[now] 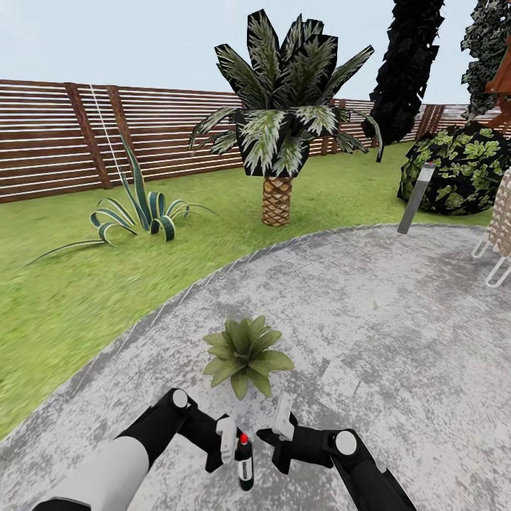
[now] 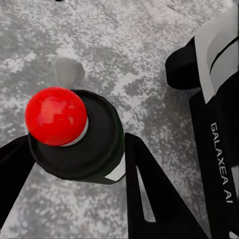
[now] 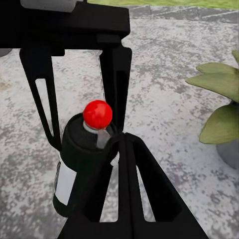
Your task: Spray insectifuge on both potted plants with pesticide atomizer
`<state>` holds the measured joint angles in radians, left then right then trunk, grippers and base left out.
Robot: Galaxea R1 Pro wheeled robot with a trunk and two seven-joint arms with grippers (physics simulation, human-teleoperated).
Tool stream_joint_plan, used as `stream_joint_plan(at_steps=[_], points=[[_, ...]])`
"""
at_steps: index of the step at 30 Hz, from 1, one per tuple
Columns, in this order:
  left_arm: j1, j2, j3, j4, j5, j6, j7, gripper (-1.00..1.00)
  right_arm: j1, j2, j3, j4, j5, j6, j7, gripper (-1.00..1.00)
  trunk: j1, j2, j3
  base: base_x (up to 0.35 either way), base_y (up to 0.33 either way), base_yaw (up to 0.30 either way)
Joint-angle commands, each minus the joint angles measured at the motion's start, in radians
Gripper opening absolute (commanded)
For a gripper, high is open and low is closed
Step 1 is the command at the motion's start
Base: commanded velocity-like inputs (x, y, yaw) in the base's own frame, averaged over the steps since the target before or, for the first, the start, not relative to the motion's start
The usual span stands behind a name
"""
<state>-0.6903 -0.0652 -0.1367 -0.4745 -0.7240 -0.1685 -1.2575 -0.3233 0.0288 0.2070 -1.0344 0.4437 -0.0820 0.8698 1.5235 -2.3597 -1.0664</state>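
The pesticide atomizer, a dark bottle with a pale label and a red ball on top, is held upright low in the head view above the patio. My left gripper is shut on it. In the left wrist view its black fingers press both sides of the atomizer. My right gripper hangs just right of the bottle, fingers together, holding nothing. In the right wrist view its tips meet just in front of the atomizer. One potted plant sits just beyond both grippers, and its leaves also show from the right wrist.
Lawn curves around the patio's left edge. On it are a striped agave and a palm tree, with a slatted fence behind. A grey bollard lamp, a bush and a wicker chair stand at the right.
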Motion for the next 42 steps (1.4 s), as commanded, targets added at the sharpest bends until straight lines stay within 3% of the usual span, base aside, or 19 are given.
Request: stream_joint_plan(at_steps=[1,5,18,26,32,35,37,42], points=[[0.0,-0.001,0.0,-0.001,0.004,-0.011,-0.001,-1.0,0.0,0.0,-0.001,-0.001,0.01,-0.009,0.001,-1.0,0.0,0.0,-0.001,0.0,0.0,0.0],[0.0,-0.004,0.0,-0.001,0.021,-0.012,0.0,-1.0,0.0,0.0,-0.001,0.0,0.01,-0.009,0.001,-1.0,0.0,0.0,-0.001,0.0,0.0,0.0],[0.0,-0.02,0.0,-0.001,0.024,-0.012,0.0,-1.0,0.0,0.0,-0.001,0.0,0.01,-0.009,0.001,-1.0,0.0,0.0,-0.001,0.0,0.0,0.0],[0.0,-0.021,0.0,-0.001,0.024,-0.012,0.0,-1.0,0.0,0.0,-0.001,0.002,0.01,-0.009,0.001,-1.0,0.0,0.0,-0.001,0.0,0.0,0.0],[0.003,-0.009,-0.004,0.0,0.044,-0.013,0.0,-1.0,0.0,0.0,-0.001,0.001,0.01,-0.009,0.001,-1.0,0.0,0.0,-0.001,0.0,0.0,0.0],[0.011,0.035,-0.012,0.008,0.03,-0.032,0.0,-1.0,0.0,0.0,-0.002,-0.001,0.01,-0.009,0.001,-1.0,0.0,0.0,-0.001,0.0,0.0,0.0],[0.013,0.102,-0.016,0.014,0.013,-0.052,0.0,-1.0,0.0,0.0,-0.002,-0.001,0.01,-0.008,0.001,-1.0,0.0,0.0,-0.001,0.0,0.0,0.0],[0.015,0.214,-0.017,0.016,0.003,-0.058,0.0,-1.0,0.0,-0.001,-0.004,-0.001,0.01,-0.008,0.0,-1.0,0.0,0.0,-0.001,0.0,0.0,0.0]])
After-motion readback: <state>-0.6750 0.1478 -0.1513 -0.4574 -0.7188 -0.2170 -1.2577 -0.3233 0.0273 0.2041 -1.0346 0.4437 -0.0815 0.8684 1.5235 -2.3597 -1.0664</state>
